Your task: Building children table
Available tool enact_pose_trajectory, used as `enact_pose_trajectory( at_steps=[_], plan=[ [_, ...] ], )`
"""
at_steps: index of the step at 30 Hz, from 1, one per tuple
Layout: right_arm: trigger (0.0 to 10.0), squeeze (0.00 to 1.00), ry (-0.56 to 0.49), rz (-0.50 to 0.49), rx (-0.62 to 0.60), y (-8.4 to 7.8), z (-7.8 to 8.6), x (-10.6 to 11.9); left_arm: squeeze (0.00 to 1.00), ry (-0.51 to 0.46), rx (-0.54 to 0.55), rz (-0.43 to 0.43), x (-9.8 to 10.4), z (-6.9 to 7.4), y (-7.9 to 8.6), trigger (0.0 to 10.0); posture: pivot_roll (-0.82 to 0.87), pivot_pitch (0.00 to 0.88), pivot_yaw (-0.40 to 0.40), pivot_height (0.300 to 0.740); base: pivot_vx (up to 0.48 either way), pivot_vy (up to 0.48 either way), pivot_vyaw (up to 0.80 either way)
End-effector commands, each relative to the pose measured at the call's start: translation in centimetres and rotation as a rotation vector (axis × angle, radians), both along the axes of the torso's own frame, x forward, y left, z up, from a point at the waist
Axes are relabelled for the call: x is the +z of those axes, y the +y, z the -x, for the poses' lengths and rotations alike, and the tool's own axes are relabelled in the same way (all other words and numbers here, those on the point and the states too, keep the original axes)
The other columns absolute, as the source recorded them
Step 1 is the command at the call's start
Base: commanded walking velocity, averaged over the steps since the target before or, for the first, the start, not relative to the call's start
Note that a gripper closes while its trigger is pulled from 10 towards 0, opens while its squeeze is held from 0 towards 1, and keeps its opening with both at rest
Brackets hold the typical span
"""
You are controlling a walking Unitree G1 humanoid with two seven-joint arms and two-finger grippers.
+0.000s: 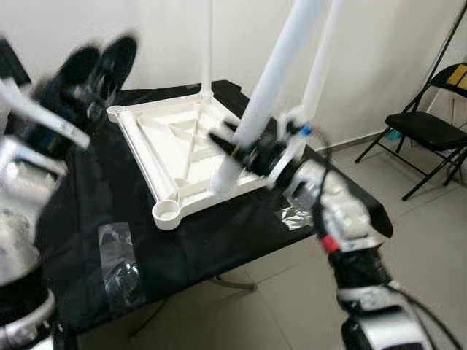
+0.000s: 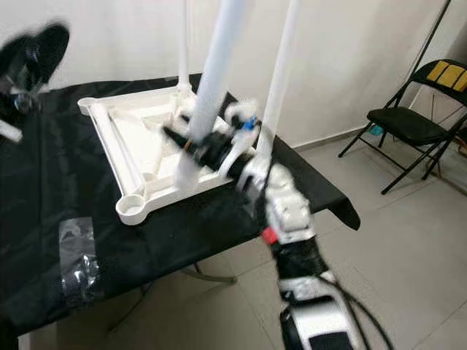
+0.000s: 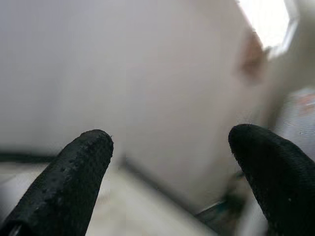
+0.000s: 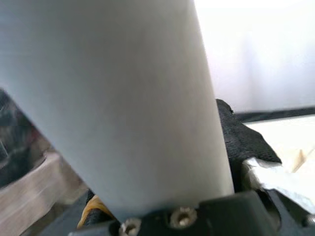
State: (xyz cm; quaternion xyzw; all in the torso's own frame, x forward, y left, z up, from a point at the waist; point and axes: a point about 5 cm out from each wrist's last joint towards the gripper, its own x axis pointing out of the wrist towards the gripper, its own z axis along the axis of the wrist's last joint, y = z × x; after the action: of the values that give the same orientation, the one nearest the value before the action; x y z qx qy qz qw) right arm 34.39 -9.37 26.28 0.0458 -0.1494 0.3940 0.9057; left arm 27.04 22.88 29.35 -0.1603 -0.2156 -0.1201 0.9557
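It looked like a plain, sparsely furnished room in a home or a small office rather than a workshop. Bare white walls [image 1: 379,65] met a floor of large pale grey tiles [image 1: 430,240] along a dark skirting line. A black folding chair [image 2: 410,125] with a yellow item on its backrest stood open by the wall on the right. The work surface was a folding table draped in a black cloth [image 1: 87,226], with clear plastic wrappers [image 1: 120,266] lying crumpled on it.
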Motion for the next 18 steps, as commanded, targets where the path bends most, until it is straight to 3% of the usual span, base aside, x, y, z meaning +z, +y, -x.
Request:
enact_pose_trajectory(
  at_steps=[1, 2, 3, 7, 8, 11, 15, 18],
  plan=[
    [10.0, 0.00, -0.002, 0.001, -0.021, 0.1, 0.0, 0.2, 0.00, 0.130, 0.054, -0.078, -3.5, -0.2, -1.3, 10.0, 0.03, 0.010, -0.093, 0.740, 0.000, 0.000, 0.00],
    [10.0, 0.00, -0.002, 0.001, -0.021, 0.1, 0.0, 0.2, 0.00, 0.130, 0.054, -0.078, -3.5, -0.2, -1.3, 10.0, 0.03, 0.010, -0.093, 0.740, 0.000, 0.000, 0.00],
    [10.0, 0.00, -0.006, 0.028, -0.031, 0.5, 0.3, 0.2, 0.00, 0.271, 0.027, -0.118, -8.1, 0.6, -3.5, 10.0, 0.03, 0.010, -0.095, 0.740, 0.000, 0.000, 0.00],
    [10.0, 0.00, -0.004, 0.040, -0.026, 0.8, 0.7, 0.2, 0.00, 0.341, -0.014, -0.090, -10.4, 1.5, -5.0, 10.0, 0.02, 0.007, -0.095, 0.740, 0.000, 0.000, 0.00],
    [10.0, 0.00, 0.002, 0.046, 0.002, 1.2, 1.3, 0.0, 0.00, 0.401, -0.036, -0.104, -12.3, 2.2, -6.6, 10.0, 0.02, 0.001, -0.095, 0.740, 0.000, 0.000, 0.00],
    [10.0, 0.00, 0.003, 0.047, 0.009, 1.3, 1.4, -0.1, 0.00, 0.413, -0.040, -0.111, -12.8, 2.3, -6.9, 10.0, 0.02, 0.001, -0.095, 0.740, 0.000, 0.000, 0.00],
    [10.0, 0.00, -0.023, 0.087, 0.124, 2.1, 3.0, -0.5, 0.00, 0.453, -0.007, -0.165, -14.7, 2.9, -7.8, 10.0, 0.01, 0.000, -0.105, 0.740, 0.000, 0.000, 0.33],
    [10.0, 0.00, -0.011, 0.117, 0.153, 2.1, 3.4, -1.3, 0.00, 0.460, 0.091, -0.187, -15.5, 3.0, -6.8, 10.0, 0.01, 0.000, -0.111, 0.740, 0.000, 0.000, 0.68]
  ],
)
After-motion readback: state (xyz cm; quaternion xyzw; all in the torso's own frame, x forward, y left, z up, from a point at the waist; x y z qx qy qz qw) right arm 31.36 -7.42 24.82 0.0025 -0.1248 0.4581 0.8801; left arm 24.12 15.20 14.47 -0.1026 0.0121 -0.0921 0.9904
